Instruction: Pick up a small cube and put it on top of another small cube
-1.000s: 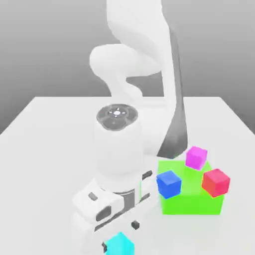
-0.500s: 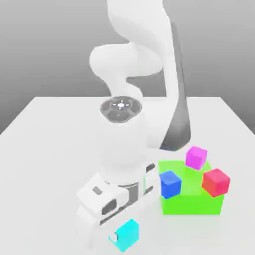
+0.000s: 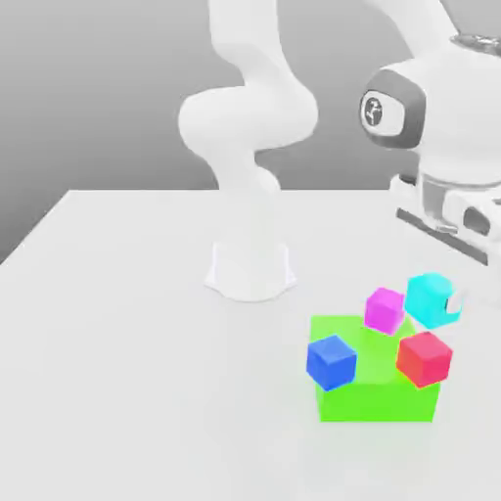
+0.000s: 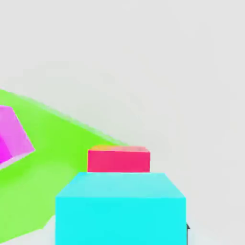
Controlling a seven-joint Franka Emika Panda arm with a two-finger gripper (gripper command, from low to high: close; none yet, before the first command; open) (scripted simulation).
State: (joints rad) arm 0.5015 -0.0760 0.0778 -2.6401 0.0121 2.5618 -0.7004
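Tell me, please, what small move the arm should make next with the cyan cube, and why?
Probably ease the tool toward the red cube until the cyan cube hangs squarely above it, then lower. The tool is shut on the cyan cube, which hangs in the air; in the hand view the red cube lies just beyond it, on the green block.

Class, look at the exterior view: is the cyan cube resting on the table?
No, the cyan cube hangs in the air under the end effector, above the red cube.

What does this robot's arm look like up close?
The arm is smooth, glossy white, built from rounded tube-like segments on a round white base. Near the hand, a joint wears a dark grey cap with a small white logo. No cables show.
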